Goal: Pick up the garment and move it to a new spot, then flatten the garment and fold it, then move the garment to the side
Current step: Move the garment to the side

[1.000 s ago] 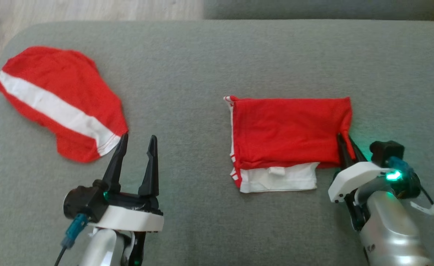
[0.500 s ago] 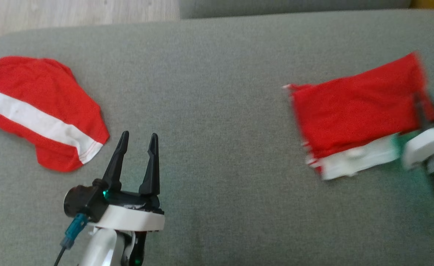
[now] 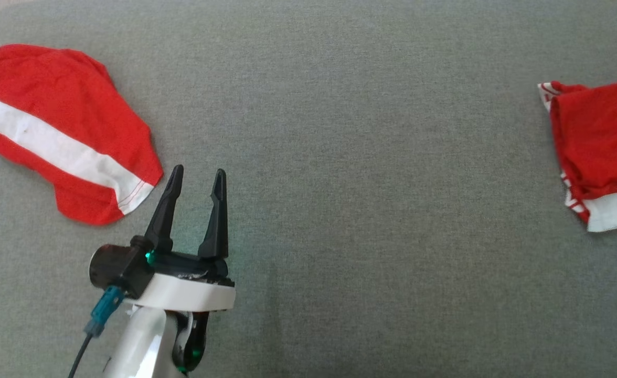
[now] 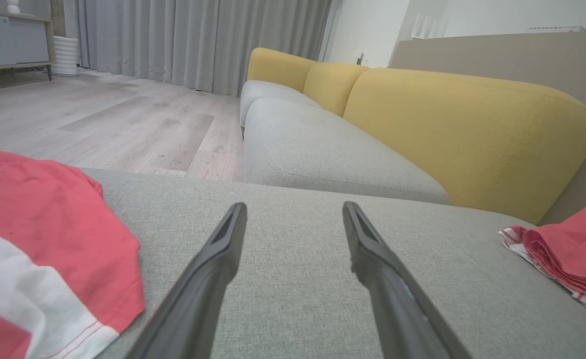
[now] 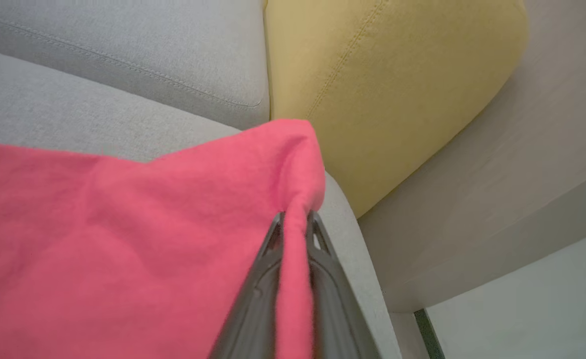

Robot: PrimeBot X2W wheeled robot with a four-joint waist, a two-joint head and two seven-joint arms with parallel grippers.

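Observation:
The folded red garment (image 3: pixel 599 136) with a white hem lies at the far right of the grey cushion (image 3: pixel 350 157), cut off by the head view's edge. It also shows as the garment (image 4: pixel 572 254) at the right of the left wrist view. My right gripper (image 5: pixel 295 222) is shut on a corner of the garment (image 5: pixel 123 239), near the cushion's edge. My left gripper (image 3: pixel 197 177) stands open over bare cushion at the lower left, with nothing between its fingers (image 4: pixel 213 269).
A second red garment with a white stripe (image 3: pixel 56 131) lies spread at the far left, just left of my left gripper. A yellow backrest (image 4: pixel 447 124) and another grey seat (image 4: pixel 323 149) stand beyond the cushion. Wooden floor (image 4: pixel 98 119) lies past it.
My right gripper has dragged the folded garment far to the right, to the picture's edge. The head camera has shifted too. My left gripper has stayed open in place.

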